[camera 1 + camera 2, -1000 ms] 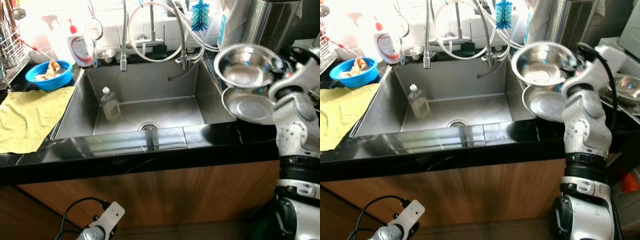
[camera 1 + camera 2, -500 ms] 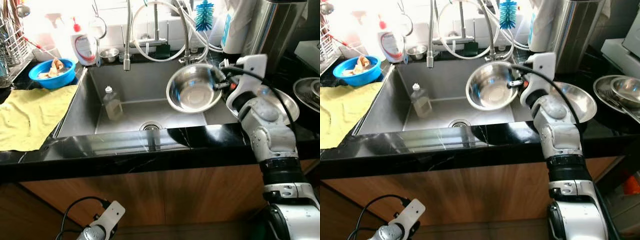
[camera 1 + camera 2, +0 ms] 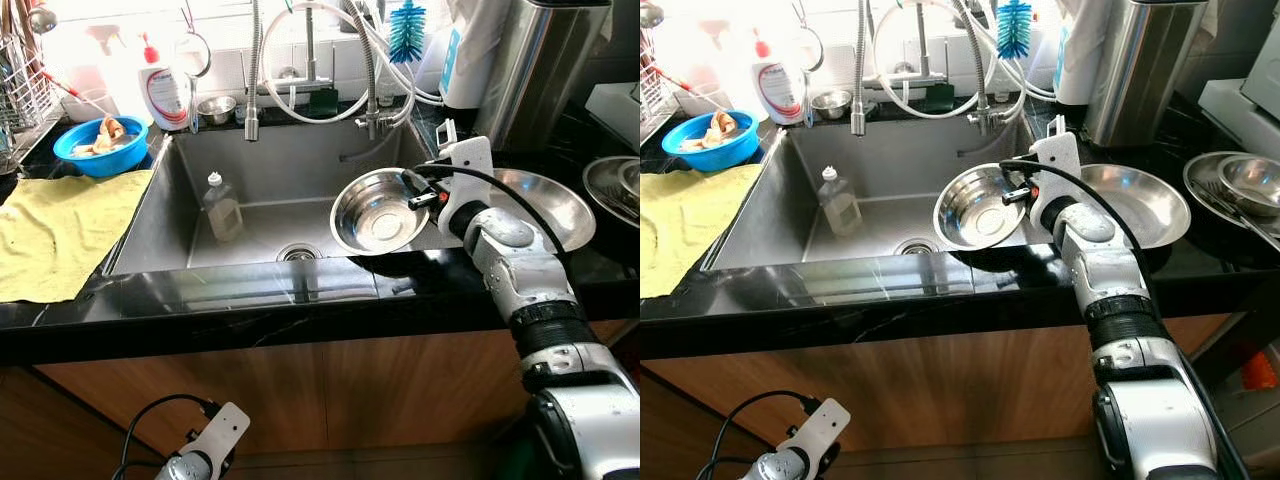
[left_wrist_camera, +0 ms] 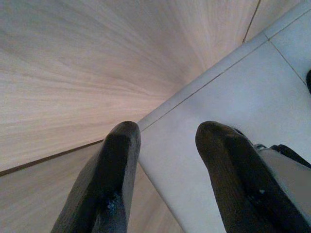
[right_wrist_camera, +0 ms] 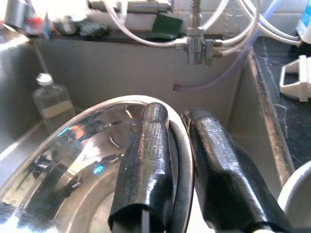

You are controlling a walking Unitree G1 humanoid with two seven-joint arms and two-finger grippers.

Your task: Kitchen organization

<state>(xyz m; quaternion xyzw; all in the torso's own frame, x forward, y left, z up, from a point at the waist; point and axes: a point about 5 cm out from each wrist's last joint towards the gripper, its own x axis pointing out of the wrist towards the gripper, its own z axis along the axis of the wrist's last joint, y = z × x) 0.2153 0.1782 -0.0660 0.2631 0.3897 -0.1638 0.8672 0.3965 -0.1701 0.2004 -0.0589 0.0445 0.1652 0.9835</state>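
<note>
Over the sink (image 3: 262, 232), right end effector (image 5: 176, 127) clamps steel bowl (image 3: 380, 212) rim; underside hidden, perhaps unsupported.

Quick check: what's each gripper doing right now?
Left gripper: open, holding nothing, hanging low by the wooden cabinet front.
Right gripper: shut on the rim of the round stainless steel bowl, over the sink.

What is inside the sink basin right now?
In the sink, a clear bottle stands on the left, the drain sits mid-floor, and the right gripper holds a steel bowl by its rim over the right side. The floor under the bowl is hidden.
</note>
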